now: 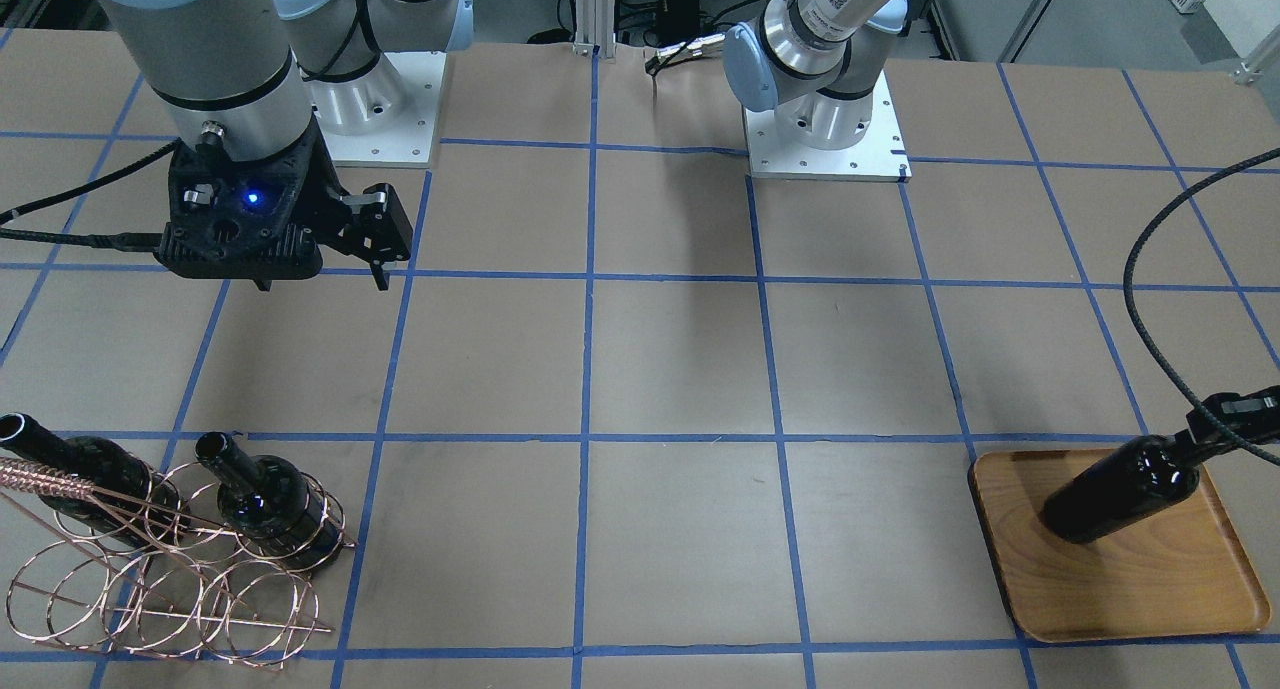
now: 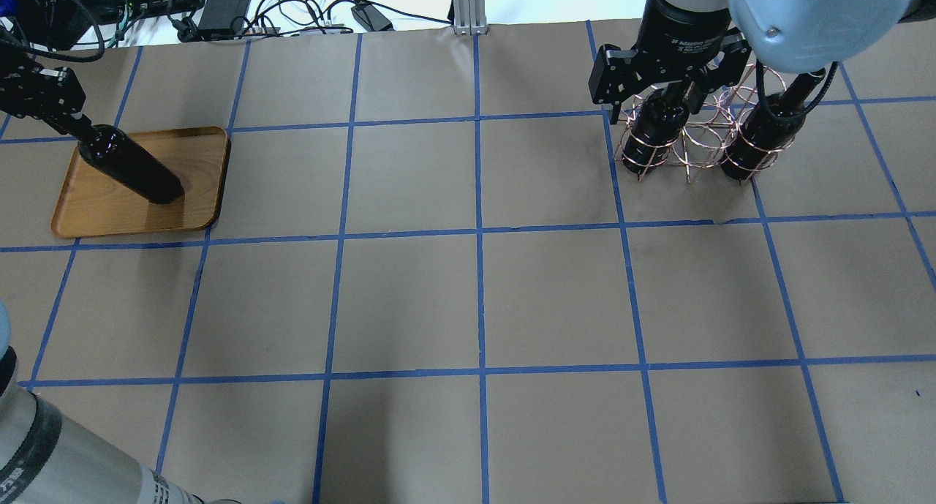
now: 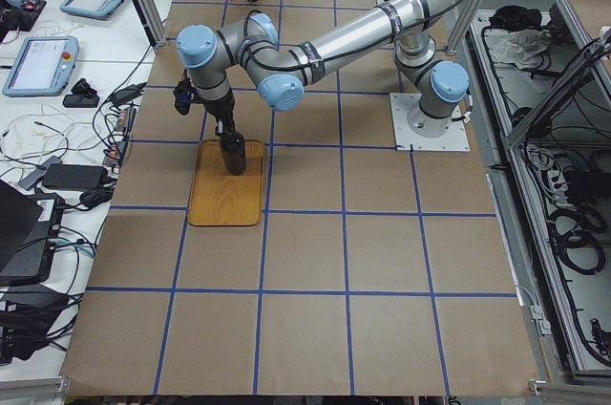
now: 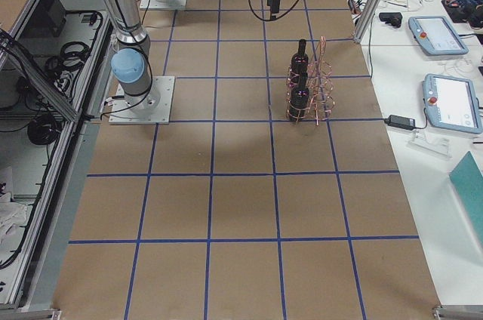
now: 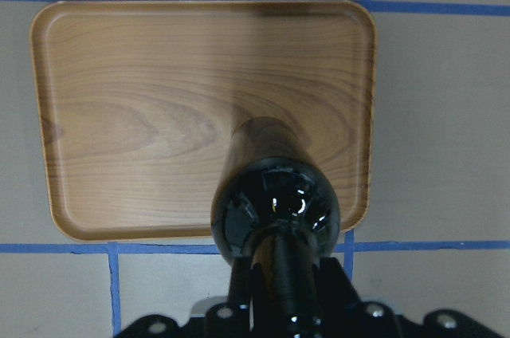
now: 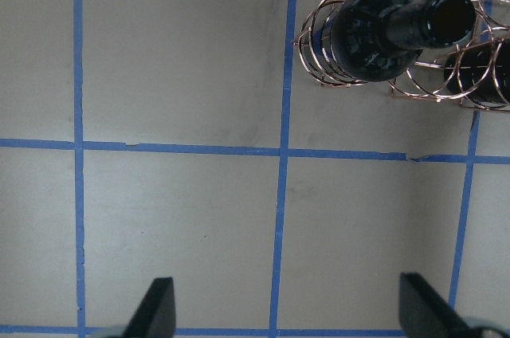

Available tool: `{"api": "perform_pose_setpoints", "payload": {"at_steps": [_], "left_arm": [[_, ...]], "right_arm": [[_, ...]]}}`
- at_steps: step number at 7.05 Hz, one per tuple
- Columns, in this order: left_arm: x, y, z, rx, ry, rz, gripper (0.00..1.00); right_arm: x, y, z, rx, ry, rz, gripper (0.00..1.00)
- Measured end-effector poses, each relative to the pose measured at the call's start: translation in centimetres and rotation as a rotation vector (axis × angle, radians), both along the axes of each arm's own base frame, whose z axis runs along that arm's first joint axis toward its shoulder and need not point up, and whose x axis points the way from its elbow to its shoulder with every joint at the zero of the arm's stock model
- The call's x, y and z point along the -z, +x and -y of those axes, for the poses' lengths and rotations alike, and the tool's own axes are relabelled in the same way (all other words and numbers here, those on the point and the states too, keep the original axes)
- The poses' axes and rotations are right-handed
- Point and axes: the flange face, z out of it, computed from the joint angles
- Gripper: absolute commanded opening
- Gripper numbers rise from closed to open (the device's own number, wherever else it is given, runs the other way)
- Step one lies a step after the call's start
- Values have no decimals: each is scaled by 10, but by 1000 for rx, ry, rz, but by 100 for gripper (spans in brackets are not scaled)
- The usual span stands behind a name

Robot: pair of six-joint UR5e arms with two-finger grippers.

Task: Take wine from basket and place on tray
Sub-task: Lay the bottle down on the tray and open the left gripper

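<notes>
My left gripper (image 2: 72, 121) is shut on the neck of a near-black wine bottle (image 2: 135, 171). The bottle stands over the light-brown wooden tray (image 2: 95, 215), its base at the tray's surface. The left wrist view looks down the bottle (image 5: 275, 202) onto the tray (image 5: 143, 115). My right gripper (image 1: 375, 239) is open and empty, high above the table near the copper wire basket (image 1: 170, 579). Its fingers (image 6: 159, 310) show spread wide in the right wrist view. Two more bottles (image 1: 265, 499) (image 1: 80, 469) sit in the basket.
The table is brown paper with a blue tape grid (image 1: 585, 439). Both arm bases (image 1: 825, 129) stand at the table's robot side. A black cable (image 1: 1140, 309) loops above the tray. Tablets and cables lie on a side bench (image 4: 445, 71).
</notes>
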Motion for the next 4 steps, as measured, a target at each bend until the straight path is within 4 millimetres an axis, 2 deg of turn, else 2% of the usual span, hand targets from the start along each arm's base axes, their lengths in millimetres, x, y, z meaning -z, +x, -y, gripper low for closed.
{"api": "perform_pose_setpoints", "payload": {"at_steps": [2,4], "left_arm": [[0,-7,1,11,1,-2,85],[-4,-12,0,17,-3,0,92]], "right_arm": [[0,0,0,0,0,-1,100],[0,0,0,0,0,0,100]]}}
